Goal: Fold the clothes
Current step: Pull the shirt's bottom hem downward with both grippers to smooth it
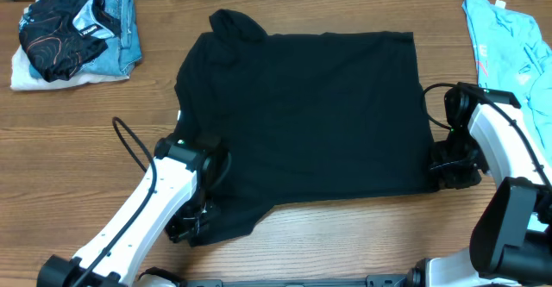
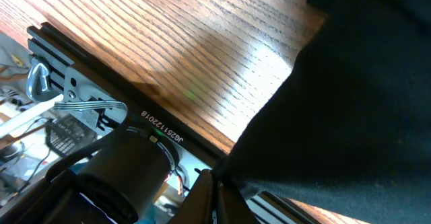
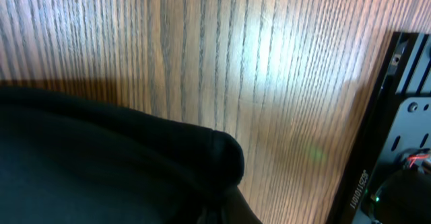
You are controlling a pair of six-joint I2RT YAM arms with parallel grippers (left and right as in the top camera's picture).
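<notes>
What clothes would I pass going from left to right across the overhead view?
pile of clothes → black T-shirt spread flat in the middle → light blue T-shirt at the right edge

Wood-grain table, bright glare on it, black metal rail along its edge

Robotics lab bench, likely, wood-grain table, black metal rail with printed serial label along its edge, white left arm and right arm based at the near side, blurry wiring and hardware below the edge.
</notes>
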